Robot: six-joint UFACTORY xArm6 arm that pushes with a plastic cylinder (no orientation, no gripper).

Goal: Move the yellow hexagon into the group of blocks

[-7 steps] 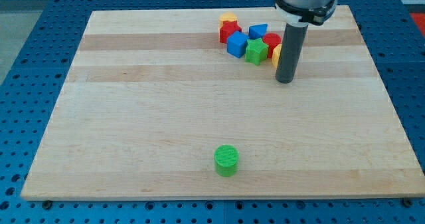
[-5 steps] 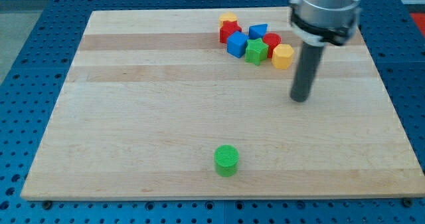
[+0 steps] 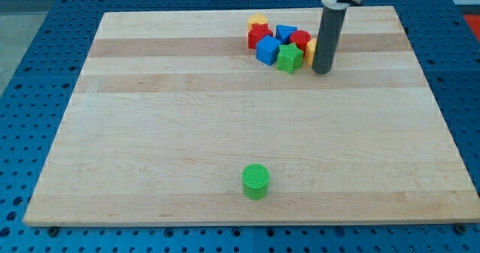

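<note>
My tip rests on the table at the right edge of the block cluster near the view's top. There is no hand on this arm: it ends in a plain dark rod that has hold of nothing and can only push. The rod stands upright, rising straight from the tip to a pale collar that is cut off by the view's top edge, so the arm above it cannot be seen.

The yellow hexagon sits just left of the rod, which covers its right part; only a narrow yellow strip shows. The rod appears to be touching it, though the contact itself is hidden. On its other side the hexagon lies against the cluster, next to the green block, which looks star-shaped, and the red cylinder above it.

Further left in the cluster are a blue cube, a small blue block whose shape I cannot make out, a red block of unclear shape, and a second yellow block at the cluster's top left corner. All of these are packed close, touching or nearly so.

Well apart from them, near the view's bottom, a green cylinder stands alone.

The table is pale wood with lighter and darker bands, lying on a blue perforated base. No writing or label can be read anywhere.
</note>
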